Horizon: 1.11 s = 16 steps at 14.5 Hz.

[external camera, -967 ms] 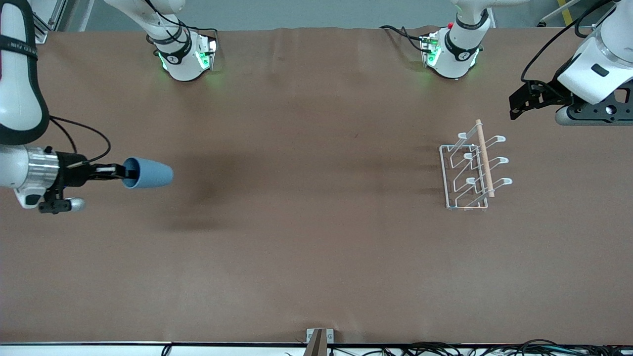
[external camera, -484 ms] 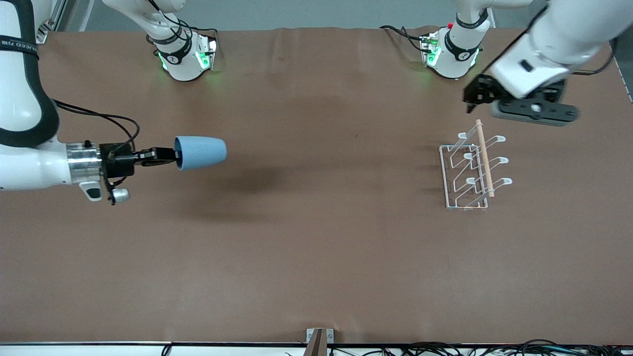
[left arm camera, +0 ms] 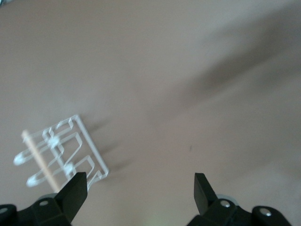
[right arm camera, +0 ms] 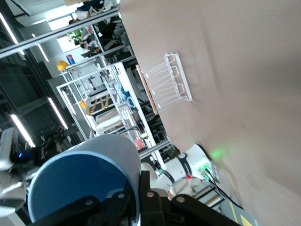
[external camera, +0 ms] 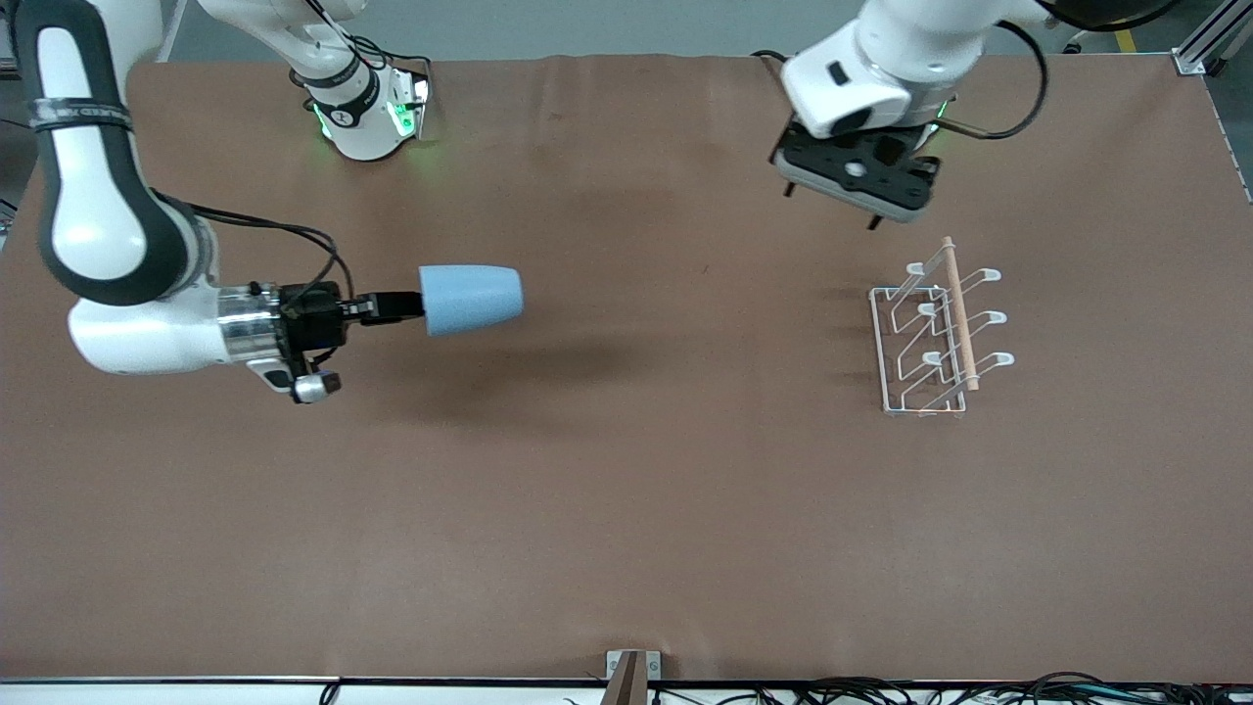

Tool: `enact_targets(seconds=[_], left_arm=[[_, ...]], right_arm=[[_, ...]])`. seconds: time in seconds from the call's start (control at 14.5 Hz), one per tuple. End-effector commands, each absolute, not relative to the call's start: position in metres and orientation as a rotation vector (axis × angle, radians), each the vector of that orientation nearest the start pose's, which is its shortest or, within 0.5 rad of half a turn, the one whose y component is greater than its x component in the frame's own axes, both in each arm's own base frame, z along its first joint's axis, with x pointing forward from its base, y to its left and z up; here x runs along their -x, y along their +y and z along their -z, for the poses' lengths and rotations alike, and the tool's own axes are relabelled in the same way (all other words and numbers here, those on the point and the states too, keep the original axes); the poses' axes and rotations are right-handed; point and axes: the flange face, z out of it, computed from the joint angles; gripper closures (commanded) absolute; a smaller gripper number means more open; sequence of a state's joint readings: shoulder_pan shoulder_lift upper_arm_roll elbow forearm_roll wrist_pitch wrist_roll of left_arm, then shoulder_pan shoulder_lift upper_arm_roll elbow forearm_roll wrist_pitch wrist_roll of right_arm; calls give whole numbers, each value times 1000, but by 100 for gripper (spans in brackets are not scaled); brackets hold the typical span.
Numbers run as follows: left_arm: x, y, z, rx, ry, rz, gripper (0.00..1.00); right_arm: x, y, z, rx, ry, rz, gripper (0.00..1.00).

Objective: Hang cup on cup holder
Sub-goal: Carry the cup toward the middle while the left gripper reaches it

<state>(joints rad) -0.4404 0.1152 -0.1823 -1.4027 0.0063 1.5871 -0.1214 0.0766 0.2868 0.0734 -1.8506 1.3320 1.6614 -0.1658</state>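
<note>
The light-blue cup [external camera: 472,299] lies on its side in the air, held by its rim in my right gripper [external camera: 403,305], above the table toward the right arm's end. In the right wrist view the cup's wall [right arm camera: 108,160] is pinched between the two black fingers [right arm camera: 146,193], its blue inside showing. The white wire cup holder [external camera: 935,333] with a wooden rod stands on the table toward the left arm's end. It also shows in the left wrist view [left arm camera: 61,153] and the right wrist view [right arm camera: 167,84]. My left gripper [external camera: 830,204] hangs open and empty above the table, between its base and the holder.
The table is covered by a brown mat [external camera: 626,509]. The two arm bases [external camera: 362,113] [external camera: 896,113] stand along the table's far edge. A small metal bracket [external camera: 631,671] sits at the near edge, with cables along it.
My right gripper has carried the cup toward the middle of the table and the holder. My left arm has swung in from the table's end to above the area by its base.
</note>
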Motion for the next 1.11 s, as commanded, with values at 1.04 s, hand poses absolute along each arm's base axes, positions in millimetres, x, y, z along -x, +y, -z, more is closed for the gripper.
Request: enact_targets(seconds=[1.04], left_arm=[[-479,-505,-576,3019,1296,518,0]], right_arm=[[-556,279,-413,1720,174,-443,99]])
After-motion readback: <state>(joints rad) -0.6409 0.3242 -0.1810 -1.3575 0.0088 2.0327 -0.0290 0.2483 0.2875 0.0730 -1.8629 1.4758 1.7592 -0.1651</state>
